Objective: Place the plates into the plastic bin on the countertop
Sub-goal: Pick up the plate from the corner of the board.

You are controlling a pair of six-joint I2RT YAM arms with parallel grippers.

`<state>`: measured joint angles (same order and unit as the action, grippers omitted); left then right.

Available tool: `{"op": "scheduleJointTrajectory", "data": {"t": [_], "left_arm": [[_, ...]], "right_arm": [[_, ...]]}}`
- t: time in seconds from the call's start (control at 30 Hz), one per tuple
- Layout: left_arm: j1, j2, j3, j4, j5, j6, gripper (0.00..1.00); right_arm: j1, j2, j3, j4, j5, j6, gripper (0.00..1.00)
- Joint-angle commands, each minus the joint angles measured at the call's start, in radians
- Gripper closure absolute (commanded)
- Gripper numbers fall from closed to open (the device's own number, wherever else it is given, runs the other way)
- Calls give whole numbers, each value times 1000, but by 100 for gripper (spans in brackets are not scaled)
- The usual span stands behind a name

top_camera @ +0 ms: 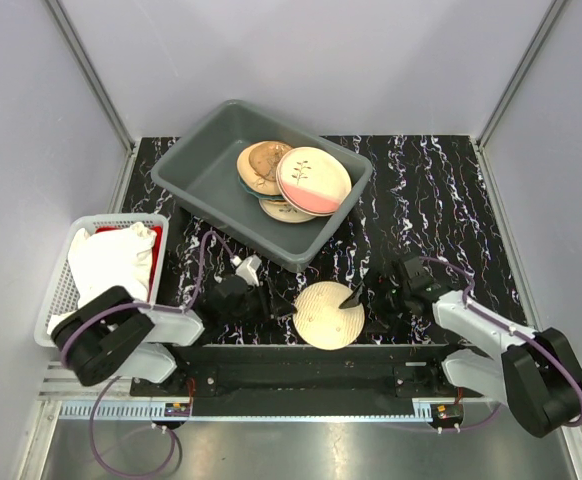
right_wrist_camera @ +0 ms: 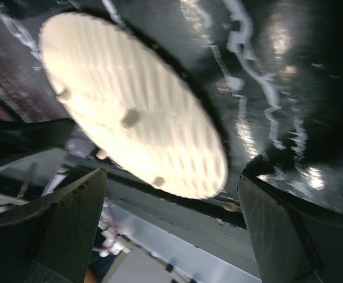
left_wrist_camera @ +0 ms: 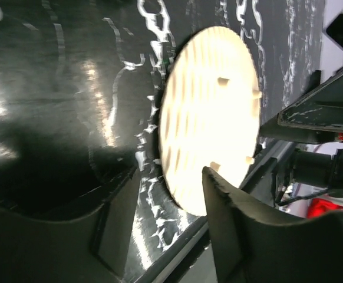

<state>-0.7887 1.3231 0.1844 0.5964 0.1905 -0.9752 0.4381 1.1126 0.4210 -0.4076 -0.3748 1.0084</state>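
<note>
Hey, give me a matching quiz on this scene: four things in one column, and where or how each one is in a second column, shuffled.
Column one:
1. pale ribbed plate
2. cream-and-pink plate
3. white cloth
4. right end effector

Column two:
A. in the white mesh basket
B. jaws wide open
C. on the countertop
D. in the grey bin

Pairs: 1-C, 2-D, 3-A, 4-B.

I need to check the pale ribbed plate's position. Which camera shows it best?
Top external: the whole plate shows, flat on the countertop outside the bin. Both wrist views show it close but washed out by glare, its surroundings mostly cut off.
</note>
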Motion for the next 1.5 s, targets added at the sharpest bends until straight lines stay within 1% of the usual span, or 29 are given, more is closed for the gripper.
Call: {"op": "scheduleJointTrajectory", "data": {"t": [0.0, 0.13, 0.2, 0.27, 0.3, 0.33, 0.37, 0.4, 0.47, 0.53, 0.7, 0.8, 0.87, 1.0, 1.1, 1.2, 1.23, 1.33, 1.47], "left_arm": [[-35, 131, -29, 172, 29, -39, 51], [-47, 270, -42, 319, 58, -72, 55], [-53, 361, -40, 379, 76, -88, 59], [-57, 446, -48, 480, 102, -121, 66], [-61, 473, -54, 520, 107, -138, 71], [-66, 496, -72, 601, 109, -167, 73], [-70, 528, -80, 629, 106, -174, 74], [-86, 534, -80, 640, 99, -177, 75], [-102, 525, -82, 617, 75, -171, 75], [-118, 492, -76, 557, 49, -154, 75], [-141, 455, -46, 479, 44, -140, 75], [-171, 473, -22, 476, 43, -151, 75], [-178, 493, -17, 491, 50, -164, 76], [-178, 507, -20, 510, 63, -175, 76], [-182, 496, -17, 502, 64, -181, 77], [-190, 482, -2, 476, 69, -174, 77], [-191, 478, 3, 467, 69, -172, 77], [-198, 490, 21, 451, 78, -166, 77], [-199, 507, 23, 467, 86, -172, 77]], "right_arm": [[4, 33, -137, 228, -49, 88, 0], [4, 82, -145, 288, -35, 84, 0], [4, 133, -152, 346, -41, 87, 0], [5, 167, -162, 409, -52, 93, 0], [10, 190, -175, 455, -53, 101, 0], [11, 196, -185, 481, -44, 108, 0], [14, 197, -194, 534, -33, 131, 0], [27, 194, -214, 552, -24, 145, 0], [36, 167, -218, 540, 19, 160, 0], [48, 132, -215, 509, 72, 170, 0], [63, -46, -280, 487, 203, 242, 1], [90, -163, -310, 463, 292, 271, 2], [99, -238, -332, 446, 321, 280, 3], [103, -309, -350, 420, 365, 288, 4], [109, -316, -364, 467, 369, 300, 5], [120, -281, -357, 524, 402, 294, 5], [122, -269, -355, 570, 402, 286, 6], [131, -199, -352, 668, 395, 283, 5], [154, -93, -347, 748, 387, 286, 6]]}}
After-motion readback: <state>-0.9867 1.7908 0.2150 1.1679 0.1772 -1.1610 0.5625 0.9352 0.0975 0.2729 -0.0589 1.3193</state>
